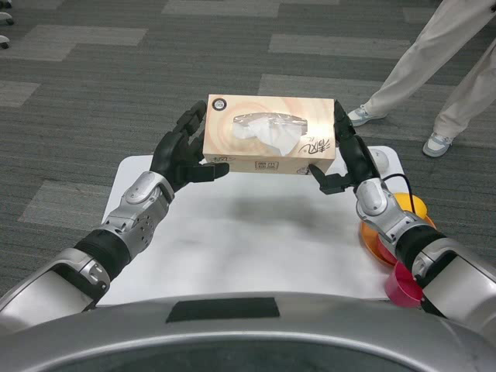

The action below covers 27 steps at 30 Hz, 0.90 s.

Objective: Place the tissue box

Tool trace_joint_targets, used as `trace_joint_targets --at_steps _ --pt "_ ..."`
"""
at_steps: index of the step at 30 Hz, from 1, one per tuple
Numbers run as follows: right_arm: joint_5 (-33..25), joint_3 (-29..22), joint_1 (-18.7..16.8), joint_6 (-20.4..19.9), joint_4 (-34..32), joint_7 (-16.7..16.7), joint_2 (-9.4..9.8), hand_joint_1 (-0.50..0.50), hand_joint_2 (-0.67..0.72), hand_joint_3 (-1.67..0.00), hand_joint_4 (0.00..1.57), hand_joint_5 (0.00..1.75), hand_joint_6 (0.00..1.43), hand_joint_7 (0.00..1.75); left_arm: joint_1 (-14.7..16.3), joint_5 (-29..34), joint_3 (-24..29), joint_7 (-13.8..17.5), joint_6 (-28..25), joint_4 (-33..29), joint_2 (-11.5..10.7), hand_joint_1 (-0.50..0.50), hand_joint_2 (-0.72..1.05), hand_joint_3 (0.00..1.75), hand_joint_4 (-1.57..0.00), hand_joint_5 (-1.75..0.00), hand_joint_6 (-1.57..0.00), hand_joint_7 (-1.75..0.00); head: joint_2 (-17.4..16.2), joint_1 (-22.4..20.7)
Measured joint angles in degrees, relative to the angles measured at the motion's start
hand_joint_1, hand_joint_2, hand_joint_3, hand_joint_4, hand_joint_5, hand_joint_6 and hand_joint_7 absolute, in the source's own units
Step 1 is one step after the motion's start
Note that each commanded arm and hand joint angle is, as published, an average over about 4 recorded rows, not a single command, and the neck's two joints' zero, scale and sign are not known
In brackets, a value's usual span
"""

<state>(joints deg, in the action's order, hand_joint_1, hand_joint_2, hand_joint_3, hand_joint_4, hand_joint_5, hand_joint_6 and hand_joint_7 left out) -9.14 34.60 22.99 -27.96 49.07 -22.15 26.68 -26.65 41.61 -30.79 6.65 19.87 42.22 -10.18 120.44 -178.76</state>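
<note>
Above the far edge of the white table [232,232] the tissue box [270,133] hangs level, clamped end to end between both hands. To set it down well, lower both arms together (keeping it flat) before letting go. The left hand [184,155] presses its left end, the right hand [346,159] its right end, fingers upright.

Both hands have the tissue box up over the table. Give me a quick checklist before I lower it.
1. Left hand presses the tissue box at its left end: ok.
2. Right hand presses its right end: ok.
3. Box roughly level, opening up: ok.
4. White table bare below the box: ok.
5. Orange dish and pink cup off to the right: ok.
6. Person's legs beyond the table, how far: cannot tell.
</note>
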Motion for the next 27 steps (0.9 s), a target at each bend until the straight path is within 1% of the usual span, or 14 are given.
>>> trace_joint_targets --at_steps 3,10,16,20,24,27 --pt "0.0 0.24 -0.64 -0.06 -0.96 -0.03 0.47 -0.21 -0.54 -1.27 0.23 0.0 0.0 0.0 0.56 0.0 0.04 0.05 0.13 -0.05 -0.01 0.5 1.05 0.35 0.0 0.0 0.0 0.0 0.09 -0.14" --pt "-0.02 2.29 -1.04 -0.07 -1.53 -0.1 1.37 -0.21 -0.54 -1.27 0.26 0.0 0.0 0.0 2.04 -0.01 -0.28 0.23 0.14 -0.05 -0.02 0.5 1.05 0.35 0.0 0.0 0.0 0.0 0.17 -0.32" --pt "-0.18 3.52 -1.03 -0.07 -1.38 -0.27 1.57 -0.21 -0.54 -1.27 0.29 0.0 0.0 0.02 2.65 -0.01 -0.34 0.23 0.14 -0.05 -0.11 0.5 1.05 0.35 0.0 0.0 0.0 0.0 0.05 -0.52" --pt "-0.18 4.24 -1.01 -0.12 -0.09 -0.29 1.5 -0.21 -0.54 -1.27 0.31 0.0 0.0 0.0 3.07 -0.04 -0.54 0.27 0.14 -0.04 -0.25 0.5 1.05 0.35 0.0 0.0 0.0 0.0 -0.05 -0.57" --pt "-0.18 4.64 -0.98 -0.18 1.36 -0.25 1.3 -0.21 -0.54 -1.35 0.34 0.0 0.0 0.0 3.3 -0.05 -0.79 0.43 0.14 0.02 -0.29 0.5 1.05 0.35 0.0 0.0 0.0 0.0 -0.14 -0.69" --pt "-0.17 5.04 -0.9 -0.25 2.5 -0.07 1.1 -0.21 -0.54 -1.35 0.34 0.0 0.0 0.0 3.34 -0.05 -0.95 0.67 0.16 0.41 -0.29 0.5 1.05 0.35 0.0 0.0 0.0 0.0 -0.14 -0.56"
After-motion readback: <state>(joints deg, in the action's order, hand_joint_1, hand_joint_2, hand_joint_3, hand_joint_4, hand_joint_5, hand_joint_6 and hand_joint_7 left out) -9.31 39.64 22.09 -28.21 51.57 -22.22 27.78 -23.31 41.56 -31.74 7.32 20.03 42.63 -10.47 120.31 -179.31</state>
